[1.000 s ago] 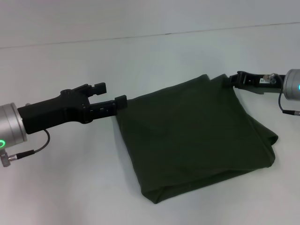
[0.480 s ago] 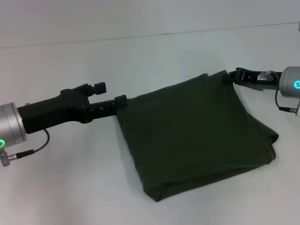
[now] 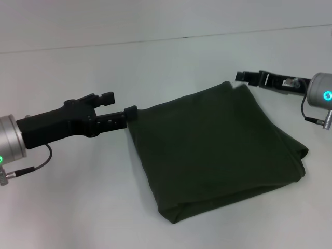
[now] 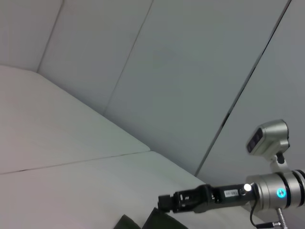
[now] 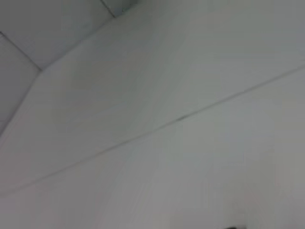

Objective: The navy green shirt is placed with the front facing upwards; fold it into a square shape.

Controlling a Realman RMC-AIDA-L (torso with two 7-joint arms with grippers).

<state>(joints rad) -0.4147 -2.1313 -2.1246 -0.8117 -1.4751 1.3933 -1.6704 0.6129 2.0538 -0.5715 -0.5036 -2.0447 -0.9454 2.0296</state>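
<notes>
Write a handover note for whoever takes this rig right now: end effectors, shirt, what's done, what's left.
Left end effector: open, one finger tip at the far-left corner of the navy green shirt, the other finger above it, nothing clamped.
Right end effector: raised just off the shirt's far corner, holding nothing; open or shut is unclear.
Shirt: lies on the white table folded into a rough square several layers thick, the lettering hidden.
Done: the folds appear complete.
Left: probably just draw both arms clear; perhaps tidy the uneven layered edges on the near and right sides.
</notes>
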